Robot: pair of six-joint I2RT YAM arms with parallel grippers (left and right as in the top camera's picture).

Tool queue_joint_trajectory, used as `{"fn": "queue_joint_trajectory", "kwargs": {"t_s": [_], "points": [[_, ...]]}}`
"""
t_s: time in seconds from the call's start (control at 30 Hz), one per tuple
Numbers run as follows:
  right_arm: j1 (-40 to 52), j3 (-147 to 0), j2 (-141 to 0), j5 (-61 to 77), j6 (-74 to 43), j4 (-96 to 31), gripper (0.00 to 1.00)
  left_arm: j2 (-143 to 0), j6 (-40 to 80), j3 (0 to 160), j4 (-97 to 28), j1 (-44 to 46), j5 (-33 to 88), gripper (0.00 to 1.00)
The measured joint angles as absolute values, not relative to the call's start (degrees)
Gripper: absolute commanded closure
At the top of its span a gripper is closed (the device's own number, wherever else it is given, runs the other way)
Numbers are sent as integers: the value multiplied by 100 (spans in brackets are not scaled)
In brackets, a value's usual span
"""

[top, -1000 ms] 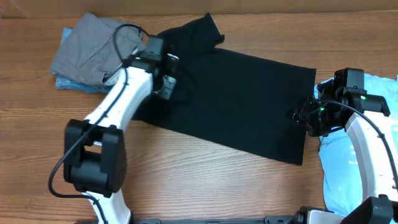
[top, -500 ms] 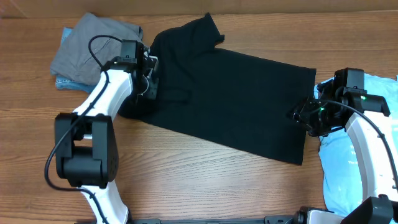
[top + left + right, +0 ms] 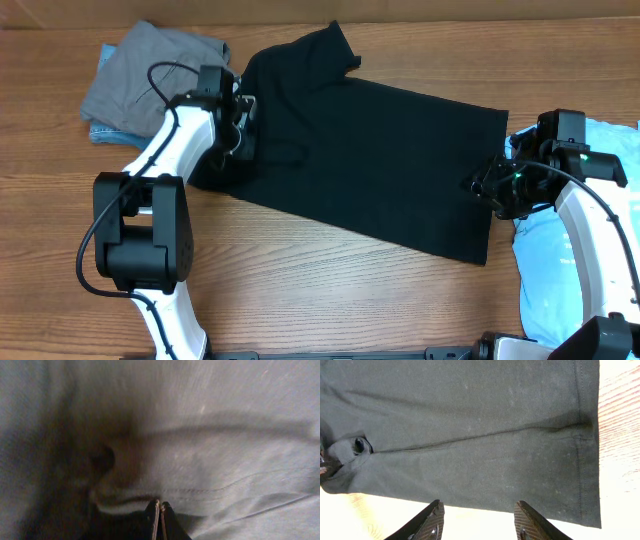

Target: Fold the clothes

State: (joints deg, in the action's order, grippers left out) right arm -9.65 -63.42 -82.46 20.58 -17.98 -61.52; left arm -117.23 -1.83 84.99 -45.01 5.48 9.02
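Observation:
The black T-shirt (image 3: 380, 160) lies spread slantwise across the wooden table, one sleeve (image 3: 338, 47) pointing to the far edge. My left gripper (image 3: 243, 140) is down on the shirt's left end. In the left wrist view its fingertips (image 3: 159, 505) are pressed together on a raised fold of the shirt's cloth (image 3: 225, 460). My right gripper (image 3: 482, 188) hovers at the shirt's right hem. In the right wrist view it (image 3: 479, 505) stands open over bare table, just short of the shirt's edge (image 3: 470, 425), with nothing between its fingers.
A grey garment (image 3: 150, 75) lies bunched at the far left on top of a blue piece (image 3: 105, 132), close to my left arm. A light blue T-shirt (image 3: 545, 270) lies at the right edge under my right arm.
My left gripper moved down onto the shirt's left end and shut there. The right arm stayed where it was.

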Motion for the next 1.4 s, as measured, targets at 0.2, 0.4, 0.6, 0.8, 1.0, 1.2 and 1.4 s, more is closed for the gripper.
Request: {"fn": "queue_joint_trajectory", "kwargs": {"t_s": [0.2,0.4,0.6,0.8,1.0,1.2,1.4], "points": [[-965,-6342,-8246,2058,-1800,-6147,51,-11727,-185,9386,-4674,548,899,91],[-965,-6342,-8246,2058,-1798,-6154,51,-11727,-148,9426,-5181,552,775,66],[-965,-6342,-8246,2060,-1798,-6156,51,-11736,-115,8659,-4930,552,681,53],[-965,-6342,-8246,2058,-1798,-6156,51,-11745,-27,8145,-4624,552,661,46],[-965,-6342,-8246,2058,-1798,-6176,51,-11745,8,8141,-4248,552,620,55],[-965,-6342,-8246,2060,-1798,-6200,51,-11745,152,8138,-4010,552,598,96],[-965,-6342,-8246,2058,-1800,-6206,51,-11745,156,8138,-3979,552,598,96]]}}
